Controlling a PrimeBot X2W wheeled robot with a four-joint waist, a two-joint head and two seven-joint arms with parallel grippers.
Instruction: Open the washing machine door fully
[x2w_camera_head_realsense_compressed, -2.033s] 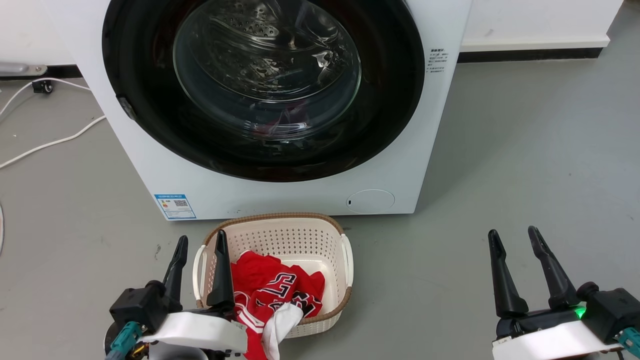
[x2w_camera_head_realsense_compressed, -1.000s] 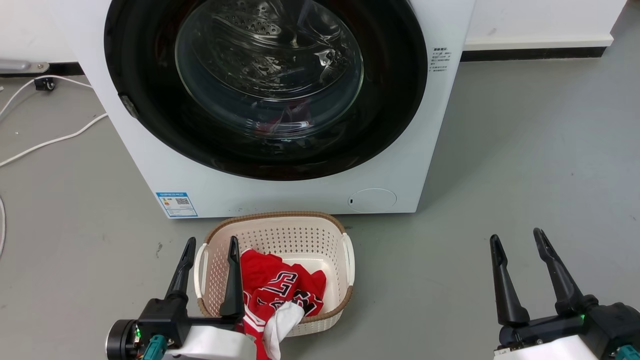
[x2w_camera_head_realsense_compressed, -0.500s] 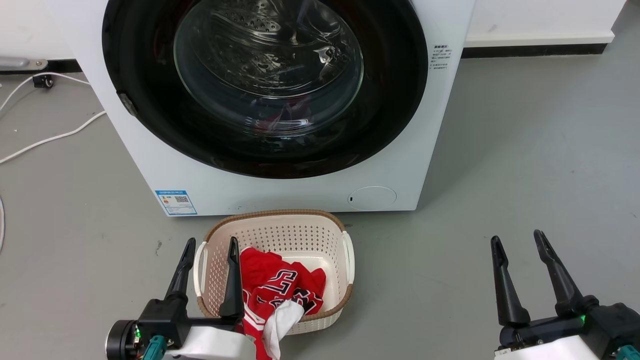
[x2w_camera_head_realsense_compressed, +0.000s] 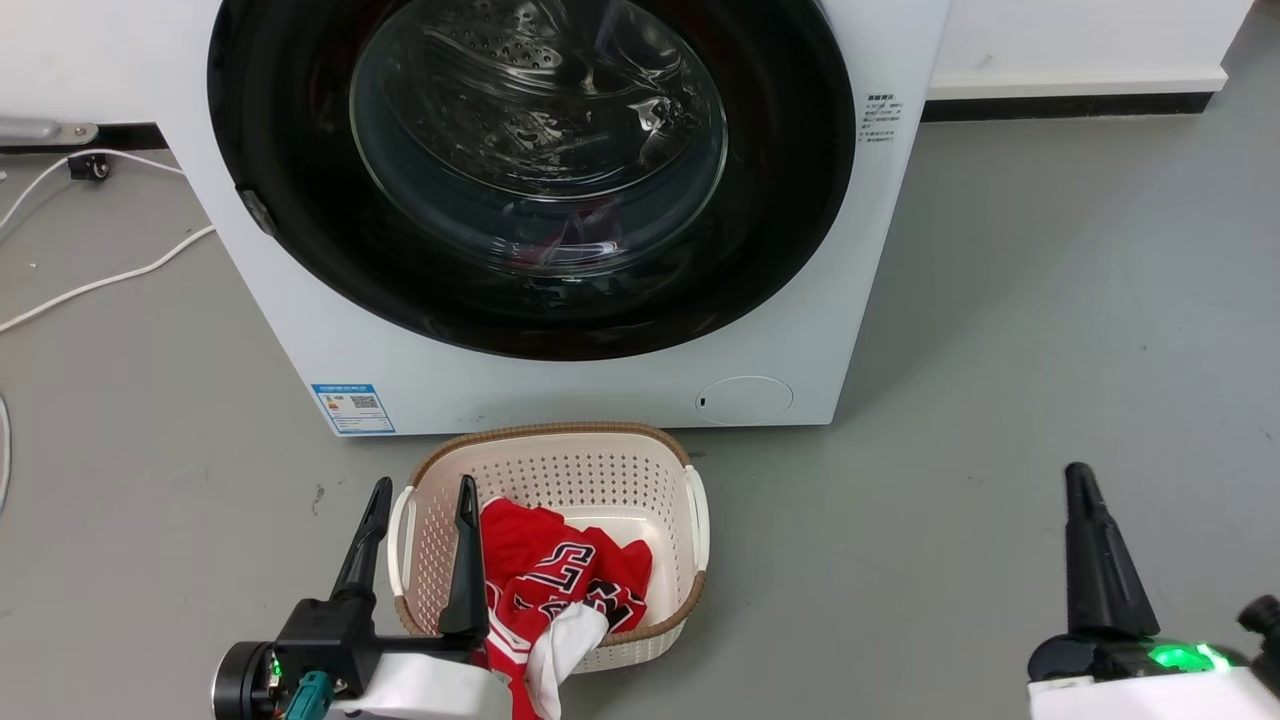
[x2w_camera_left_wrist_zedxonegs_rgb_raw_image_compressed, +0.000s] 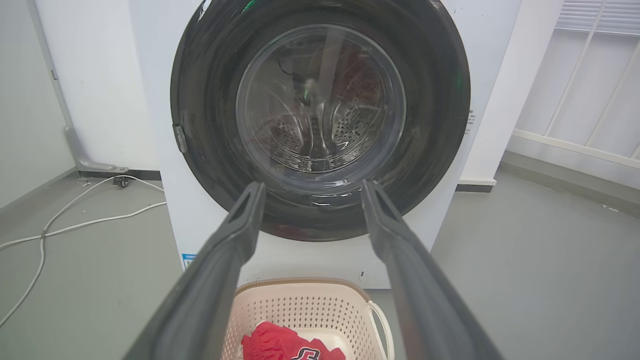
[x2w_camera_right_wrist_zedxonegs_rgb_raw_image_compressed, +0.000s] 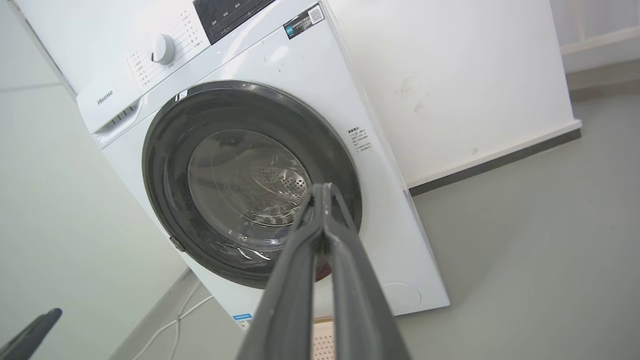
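Observation:
The washing machine (x2w_camera_head_realsense_compressed: 560, 385) is a big white front-loader straight ahead. The washing machine door (x2w_camera_head_realsense_compressed: 540, 150), with its wide black rim and glass bowl, lies flat against the machine front, also seen in the wrist views (x2w_camera_left_wrist_zedxonegs_rgb_raw_image_compressed: 320, 115) (x2w_camera_right_wrist_zedxonegs_rgb_raw_image_compressed: 235, 185). My left gripper (x2w_camera_head_realsense_compressed: 424, 490) hangs open low over the basket's left edge, well short of the door; its fingers frame the door's lower half (x2w_camera_left_wrist_zedxonegs_rgb_raw_image_compressed: 312, 186). My right gripper (x2w_camera_head_realsense_compressed: 1080, 480) is shut on nothing at the lower right above the floor, fingertips pressed together (x2w_camera_right_wrist_zedxonegs_rgb_raw_image_compressed: 322, 189) and aimed toward the door's right rim.
A cream perforated basket (x2w_camera_head_realsense_compressed: 560, 460) holding red and white clothes (x2w_camera_head_realsense_compressed: 560, 570) stands on the floor just in front of the machine. White cables (x2w_camera_head_realsense_compressed: 100, 280) trail across the grey floor on the left. A white wall with a dark skirting runs behind on the right.
My right gripper has closed from open to shut and shifted slightly right and lower. The left gripper, door and basket stay as before.

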